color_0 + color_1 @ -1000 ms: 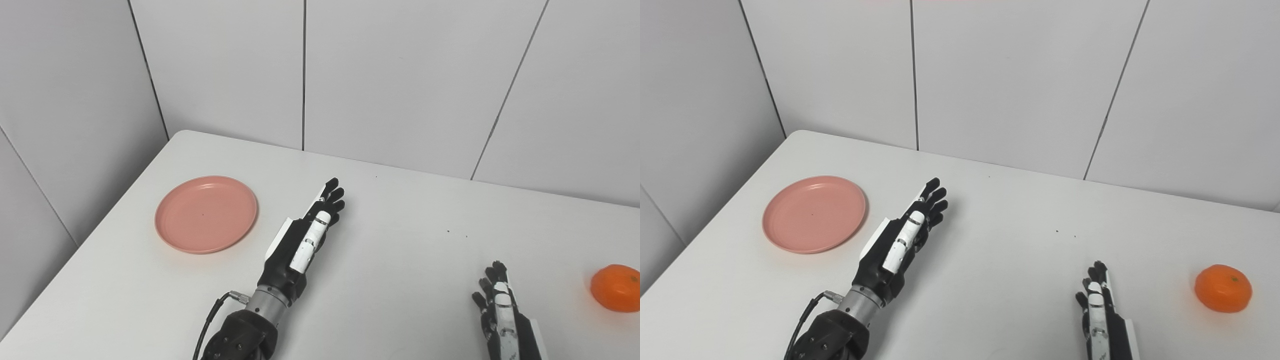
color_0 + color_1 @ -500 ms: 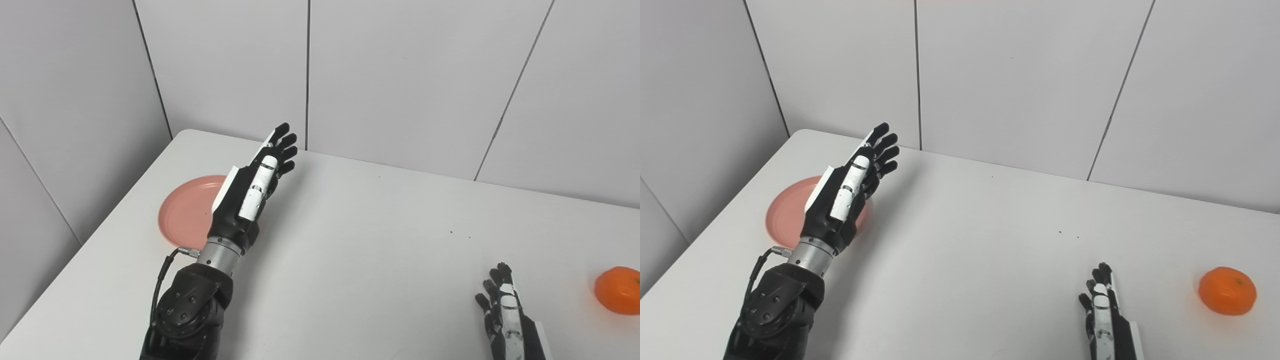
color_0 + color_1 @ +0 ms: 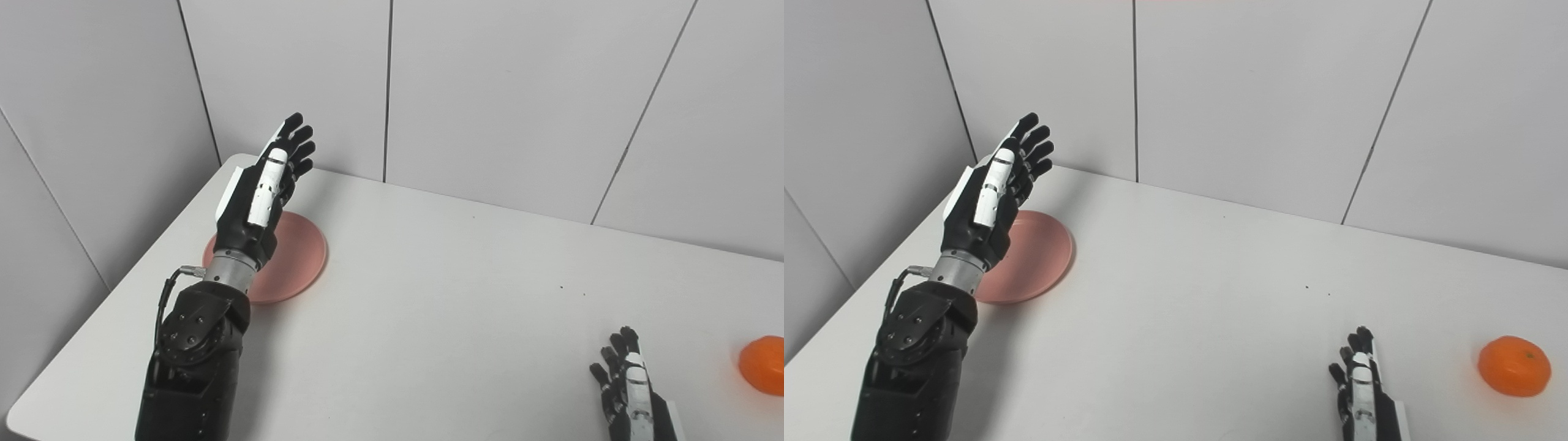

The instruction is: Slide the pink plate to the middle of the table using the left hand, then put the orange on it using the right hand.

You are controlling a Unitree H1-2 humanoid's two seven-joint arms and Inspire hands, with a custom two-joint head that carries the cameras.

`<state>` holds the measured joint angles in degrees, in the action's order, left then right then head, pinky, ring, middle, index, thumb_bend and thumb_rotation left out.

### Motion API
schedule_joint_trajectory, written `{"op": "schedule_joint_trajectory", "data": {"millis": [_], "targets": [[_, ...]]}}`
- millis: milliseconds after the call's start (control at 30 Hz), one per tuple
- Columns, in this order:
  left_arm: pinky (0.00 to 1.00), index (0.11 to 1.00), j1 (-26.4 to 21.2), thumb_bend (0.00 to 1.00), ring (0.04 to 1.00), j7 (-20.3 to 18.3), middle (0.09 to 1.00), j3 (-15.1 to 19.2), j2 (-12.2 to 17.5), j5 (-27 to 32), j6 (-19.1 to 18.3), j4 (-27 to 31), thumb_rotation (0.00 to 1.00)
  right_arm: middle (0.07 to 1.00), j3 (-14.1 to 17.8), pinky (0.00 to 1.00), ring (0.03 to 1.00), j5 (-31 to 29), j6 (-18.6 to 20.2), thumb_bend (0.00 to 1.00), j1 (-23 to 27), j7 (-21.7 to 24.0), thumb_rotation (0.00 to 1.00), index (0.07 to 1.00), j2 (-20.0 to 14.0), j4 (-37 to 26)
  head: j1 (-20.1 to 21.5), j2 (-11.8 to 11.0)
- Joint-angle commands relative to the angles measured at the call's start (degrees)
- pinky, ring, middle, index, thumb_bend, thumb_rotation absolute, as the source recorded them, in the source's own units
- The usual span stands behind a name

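The pink plate lies flat near the table's left edge, partly hidden behind my left forearm. My left hand is raised above the plate's far left part, fingers stretched out and apart, holding nothing. The orange rests on the table at the far right; in the left eye view it is cut by the frame edge. My right hand lies low at the bottom right, open, a short way left of the orange and not touching it.
The white table ends at grey panel walls at the back and left. Its left edge runs close beside the plate. A few dark specks dot the surface right of the middle.
My left hand rose off the table and swung left, from right of the plate to above it. The right hand and the orange stayed put; the camera view shifted slightly.
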<state>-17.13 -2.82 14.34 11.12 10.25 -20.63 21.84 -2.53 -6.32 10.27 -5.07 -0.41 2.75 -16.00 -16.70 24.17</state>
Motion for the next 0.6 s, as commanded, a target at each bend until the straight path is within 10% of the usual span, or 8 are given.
{"op": "schedule_joint_trajectory", "data": {"millis": [0,567], "targets": [[0.92,0.93,-2.88,0.4,0.938,0.65,0.945,1.86,2.33,1.14,2.13,0.34,1.0,1.0,0.18,1.0,1.0,0.1,-2.57,0.13,0.78,0.73,1.0,1.0,-0.21,-0.11,-0.08,0.01],[0.94,0.922,-5.67,0.41,0.937,0.8,0.942,11.17,11.05,7.66,3.57,-9.3,1.0,1.0,0.15,1.0,1.0,-1.18,-2.21,0.14,0.19,1.09,1.0,1.0,-0.3,-0.44,-1.19,-0.01]]}}
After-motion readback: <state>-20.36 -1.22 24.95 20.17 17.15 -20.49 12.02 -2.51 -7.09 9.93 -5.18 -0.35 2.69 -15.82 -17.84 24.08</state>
